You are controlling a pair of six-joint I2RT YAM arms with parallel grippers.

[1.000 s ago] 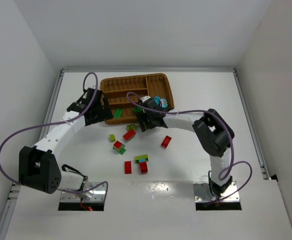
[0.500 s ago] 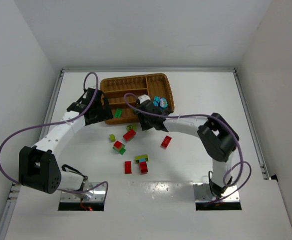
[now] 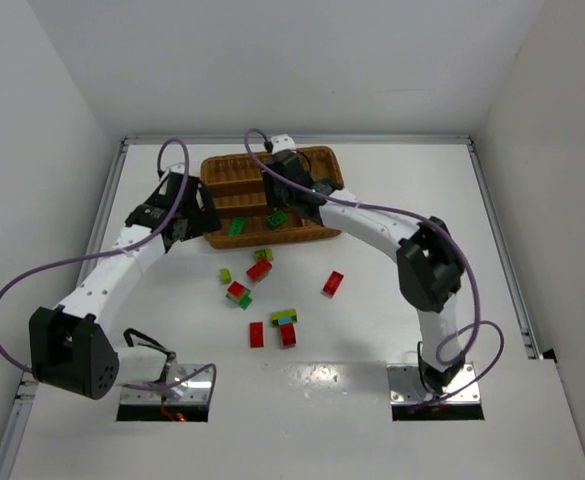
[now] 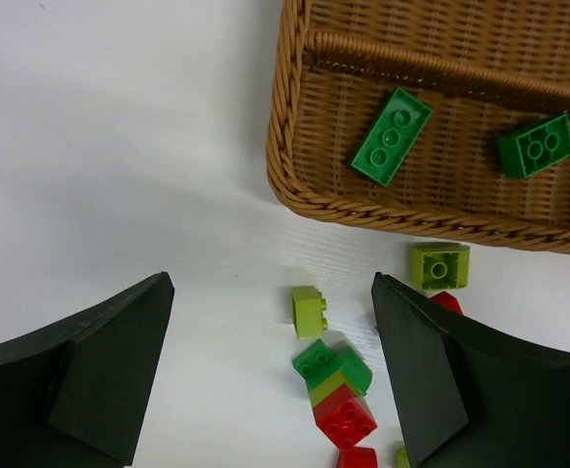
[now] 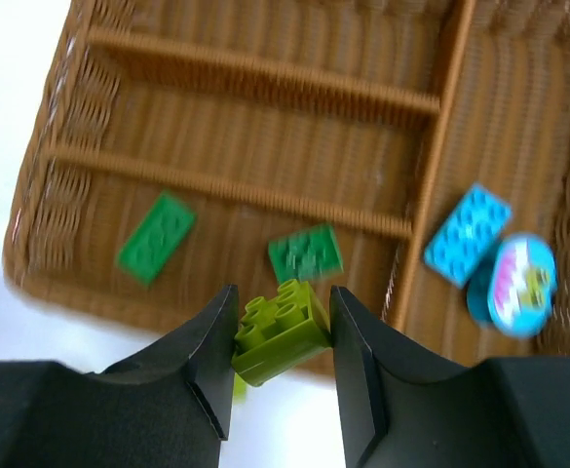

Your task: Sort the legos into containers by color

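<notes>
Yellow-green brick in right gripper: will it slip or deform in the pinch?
Probably rigid: the yellow-green brick shows crisp edges in the right gripper. It sits tilted, and smooth plastic may let it pivot. Small beside the tray slots, so likely light.

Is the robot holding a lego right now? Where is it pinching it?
Yes. The right gripper pinches a yellow-green lego by its two opposite sides, over the wicker tray. The left gripper is open and empty.
</notes>
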